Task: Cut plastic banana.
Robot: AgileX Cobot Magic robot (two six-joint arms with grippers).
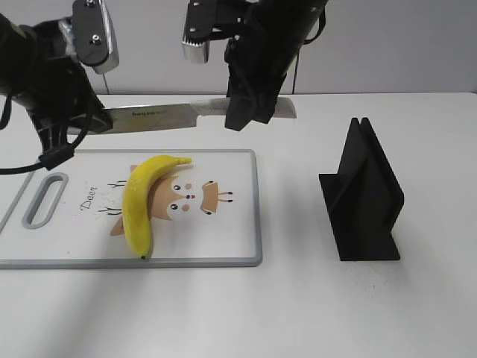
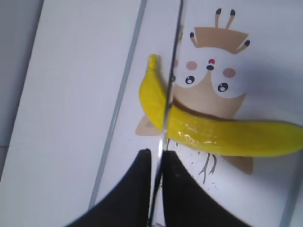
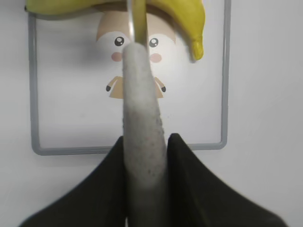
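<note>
The plastic banana (image 1: 138, 201) lies whole on the white cutting board (image 1: 246, 257), stem toward the far edge, over a deer cartoon. A kitchen knife (image 1: 164, 115) hangs level above the board's far edge, held at both ends. My left gripper (image 1: 88, 123) is shut on the blade's tip end. My right gripper (image 1: 250, 112) is shut on the grey speckled handle (image 3: 142, 109). In the left wrist view the thin blade (image 2: 170, 71) runs out from the jaws (image 2: 156, 158) and crosses over the banana (image 2: 222, 135). In the right wrist view the banana (image 3: 187, 14) lies beyond the jaws (image 3: 146, 139).
A black slotted knife stand (image 1: 365, 198) stands on the white table to the right of the board. The board has a grey rim (image 3: 222, 94) and a handle slot (image 1: 45, 198) at its left end.
</note>
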